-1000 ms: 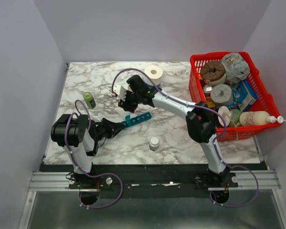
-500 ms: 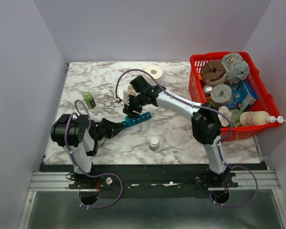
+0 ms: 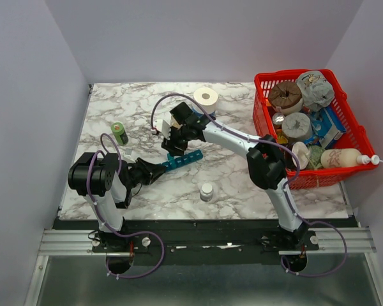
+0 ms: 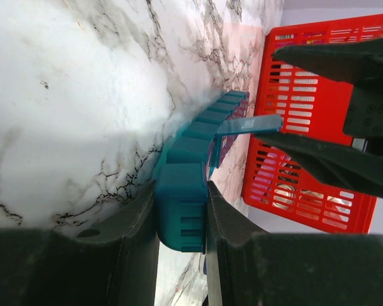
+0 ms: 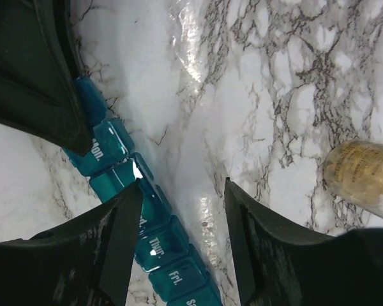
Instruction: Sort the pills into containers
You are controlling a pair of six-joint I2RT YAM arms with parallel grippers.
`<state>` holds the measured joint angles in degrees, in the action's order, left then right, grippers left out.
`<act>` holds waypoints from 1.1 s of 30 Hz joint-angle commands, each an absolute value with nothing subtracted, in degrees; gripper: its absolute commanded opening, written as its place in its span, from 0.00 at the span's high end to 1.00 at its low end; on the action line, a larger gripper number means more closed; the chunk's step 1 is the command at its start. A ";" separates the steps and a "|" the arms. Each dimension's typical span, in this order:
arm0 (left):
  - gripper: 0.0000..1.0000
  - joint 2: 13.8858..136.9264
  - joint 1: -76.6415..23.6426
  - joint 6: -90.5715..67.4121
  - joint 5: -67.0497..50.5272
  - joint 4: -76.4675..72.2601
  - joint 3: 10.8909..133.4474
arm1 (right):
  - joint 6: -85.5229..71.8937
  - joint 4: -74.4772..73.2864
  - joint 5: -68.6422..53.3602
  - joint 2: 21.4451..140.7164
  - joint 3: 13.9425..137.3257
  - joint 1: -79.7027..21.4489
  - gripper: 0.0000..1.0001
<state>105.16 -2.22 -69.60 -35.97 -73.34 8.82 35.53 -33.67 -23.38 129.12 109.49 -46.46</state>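
The teal pill organizer strip [image 3: 184, 159] lies slantwise mid-table. My left gripper [image 3: 161, 168] is shut on its near end [image 4: 180, 203]. One lid [image 4: 250, 123] stands open partway along the strip. My right gripper [image 3: 174, 148] is open just above the strip. In the right wrist view, its left finger [image 5: 118, 236] is over the closed "Wed" lid beside the "Thur" lid [image 5: 159, 244]. Its other finger is over bare marble. Both its black fingers show in the left wrist view [image 4: 332, 162]. No pills show clearly in any view.
A small amber jar [image 5: 362, 177] stands on the marble behind my right gripper's fingers. A white-capped bottle [image 3: 206, 191] stands near the front, a green bottle [image 3: 120, 133] at the left and a paper roll [image 3: 206, 97] at the back. A full red mesh basket [image 3: 263, 81] stands at the right.
My right gripper has come down slightly, just above the strip. The left gripper has kept its hold without moving.
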 commanded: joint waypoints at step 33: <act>0.24 74.31 -2.37 -55.03 -21.55 -21.66 12.30 | 32.52 -32.96 -34.81 107.06 95.98 -43.24 0.29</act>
<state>85.01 -2.37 -64.31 -31.14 -50.06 8.99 31.81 -32.67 -32.77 108.90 97.91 -43.05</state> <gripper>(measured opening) 0.710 0.708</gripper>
